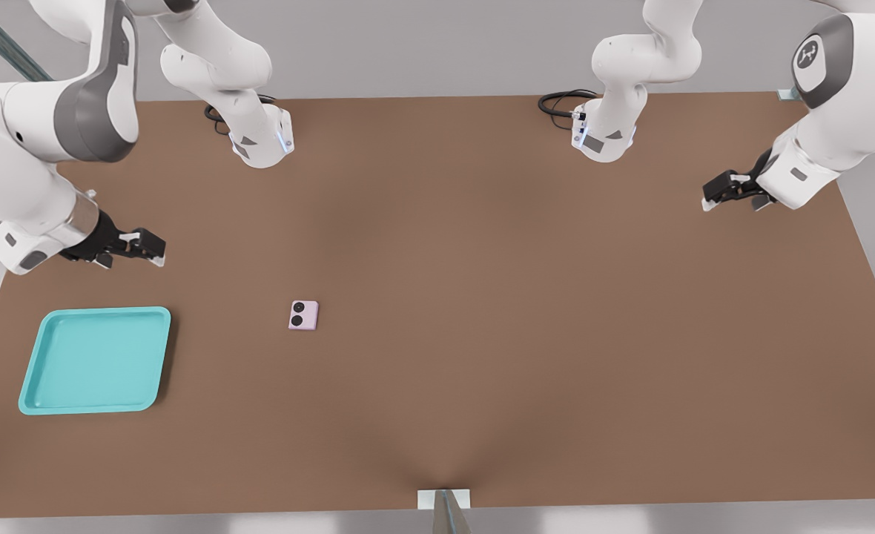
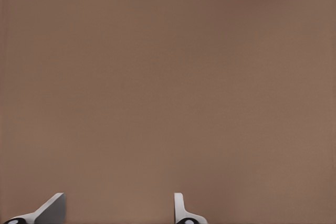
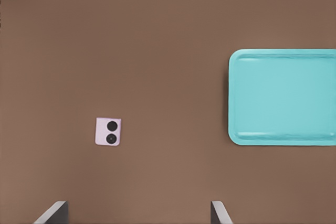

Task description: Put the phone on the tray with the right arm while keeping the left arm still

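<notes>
The task is at its first step: nothing is grasped yet. The phone [image 1: 303, 315] lies flat on the brown worktop [image 1: 497, 297], camera circles up, alone and well apart from the tray [image 1: 31, 374], which sits towards the front view's left, near the worktop's corner. Nothing lies in the tray.

The right arm [image 1: 33, 193] hangs over the front view's left side, its jaws above the worktop just beyond the tray's far edge and clear of both things. In the right wrist view the two fingertips [image 3: 55, 214] stand wide apart with only bare worktop between them, so the jaws are open and hold nothing. That same view takes in the phone [image 3: 108, 131] and the tray [image 3: 231, 98] together, so both are within sight of the working wrist.

By my reading, the reach to the phone comes next. It calls for carrying the jaws across to stand over the phone, turning them so the fingers straddle its narrower sides, then coming straight down. The slab is thin and lies flush on the worktop, so the fingers likely need to get very low to catch its edges; a shallow grip may slip off.
</notes>
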### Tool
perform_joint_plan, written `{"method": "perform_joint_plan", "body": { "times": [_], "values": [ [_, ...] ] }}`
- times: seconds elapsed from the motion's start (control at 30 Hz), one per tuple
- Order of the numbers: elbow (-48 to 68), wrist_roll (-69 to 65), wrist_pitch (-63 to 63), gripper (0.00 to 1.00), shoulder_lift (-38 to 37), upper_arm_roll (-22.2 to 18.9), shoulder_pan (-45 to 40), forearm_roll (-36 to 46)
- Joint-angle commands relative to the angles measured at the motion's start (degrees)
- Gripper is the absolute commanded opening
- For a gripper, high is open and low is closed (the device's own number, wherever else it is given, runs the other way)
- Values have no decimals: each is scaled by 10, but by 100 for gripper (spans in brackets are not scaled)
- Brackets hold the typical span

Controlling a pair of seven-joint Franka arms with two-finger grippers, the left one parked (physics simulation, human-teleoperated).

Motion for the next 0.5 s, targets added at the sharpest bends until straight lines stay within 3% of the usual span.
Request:
{"method": "perform_joint_plan", "body": {
  "times": [0.0,0.1,0.27,0.47],
  "values": [
    [-1,21,27,100,-1,0,2,-1],
    [-13,31,34,100,8,3,12,4],
    [-24,168,145,100,119,20,108,-18],
    [-214,371,408,100,176,28,154,-34]
  ]
}}
